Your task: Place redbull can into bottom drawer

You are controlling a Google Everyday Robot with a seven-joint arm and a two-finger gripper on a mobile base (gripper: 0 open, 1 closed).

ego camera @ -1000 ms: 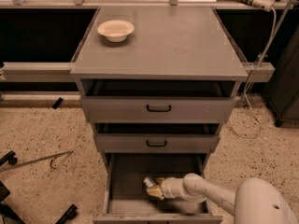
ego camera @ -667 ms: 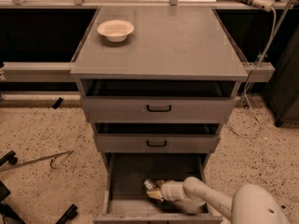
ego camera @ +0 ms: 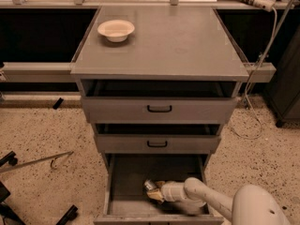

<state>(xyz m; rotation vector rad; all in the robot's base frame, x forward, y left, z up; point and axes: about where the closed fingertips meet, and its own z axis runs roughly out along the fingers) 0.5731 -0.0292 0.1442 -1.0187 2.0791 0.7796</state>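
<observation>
The can [ego camera: 150, 185] is being let go by the hand [ego camera: 156, 193] low inside the open bottom drawer [ego camera: 130, 176]; almost no shift from a second ago is seen.

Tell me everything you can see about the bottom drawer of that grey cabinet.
The bottom drawer is the lowest of the three. It looks like grey metal and forms a deep rectangular tray with a plain floor. It stands pulled out well past the two drawers above, and its front edge reaches the bottom of the view. The robot's arm reaches in from the right, and the gripper is low in the middle, at the small silver redbull can. Whether the can rests on the floor cannot be told.
</observation>
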